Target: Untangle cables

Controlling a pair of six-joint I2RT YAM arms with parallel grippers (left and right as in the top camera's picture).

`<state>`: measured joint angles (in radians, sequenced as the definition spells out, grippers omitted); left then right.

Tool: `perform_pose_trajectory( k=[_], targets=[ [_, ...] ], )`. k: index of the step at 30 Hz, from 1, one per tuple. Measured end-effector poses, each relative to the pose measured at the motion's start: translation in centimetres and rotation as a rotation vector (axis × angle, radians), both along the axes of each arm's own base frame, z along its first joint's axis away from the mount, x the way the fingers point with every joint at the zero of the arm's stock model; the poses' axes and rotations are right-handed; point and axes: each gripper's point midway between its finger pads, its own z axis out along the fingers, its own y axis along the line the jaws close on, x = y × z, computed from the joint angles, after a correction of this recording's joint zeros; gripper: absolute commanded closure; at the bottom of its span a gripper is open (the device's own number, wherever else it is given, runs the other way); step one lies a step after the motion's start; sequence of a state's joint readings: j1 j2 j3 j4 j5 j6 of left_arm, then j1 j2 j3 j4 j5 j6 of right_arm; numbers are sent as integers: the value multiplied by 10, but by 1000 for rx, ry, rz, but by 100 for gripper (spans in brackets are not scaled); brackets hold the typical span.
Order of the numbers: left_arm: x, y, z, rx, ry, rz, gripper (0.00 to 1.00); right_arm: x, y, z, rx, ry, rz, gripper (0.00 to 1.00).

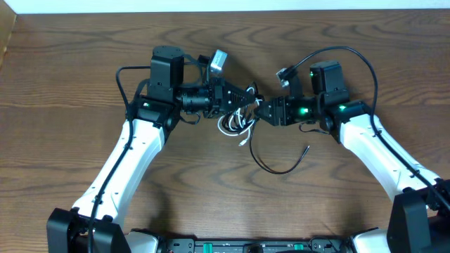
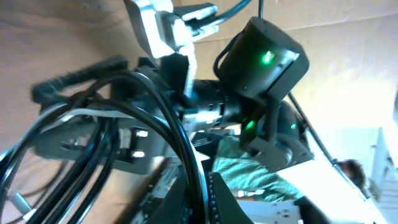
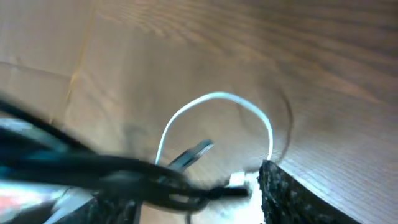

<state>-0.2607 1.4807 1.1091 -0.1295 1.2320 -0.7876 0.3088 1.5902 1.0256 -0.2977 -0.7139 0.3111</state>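
Note:
The white cable (image 1: 234,125) hangs bunched in the air between my two grippers. The black cable (image 1: 275,169) runs from the bunch in a loop toward the front, with a plug end (image 1: 306,149) lying free. My left gripper (image 1: 242,98) is over the bunch; in the left wrist view its fingers (image 2: 202,202) are shut on a strand of the black cable (image 2: 186,149). My right gripper (image 1: 261,111) faces it from the right. In the right wrist view its jaws (image 3: 193,199) are apart, with the blurred black cable (image 3: 118,168) across them and a loop of the white cable (image 3: 214,96) beyond.
The wooden table (image 1: 225,204) carries both arms. A thick black robot wire (image 1: 351,53) arcs over the right arm and another (image 1: 121,81) sits beside the left arm. The right arm's gripper and wrist fill much of the left wrist view.

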Motion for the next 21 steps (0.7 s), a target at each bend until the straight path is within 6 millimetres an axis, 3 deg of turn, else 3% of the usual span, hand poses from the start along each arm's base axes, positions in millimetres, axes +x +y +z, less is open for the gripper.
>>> perform_pose_trajectory(
  k=[8, 14, 21],
  targets=[
    [2, -2, 11, -44, 87, 10, 93, 19, -2, -15, -113, 26, -218, 50],
    [5, -1, 33, -110, 22, -18, 93, 18, -39, -50, -278, 149, -425, 51],
    [16, 19, 40, -131, -1, 14, 92, 10, -80, -68, -419, 212, -514, 54]
  ],
)
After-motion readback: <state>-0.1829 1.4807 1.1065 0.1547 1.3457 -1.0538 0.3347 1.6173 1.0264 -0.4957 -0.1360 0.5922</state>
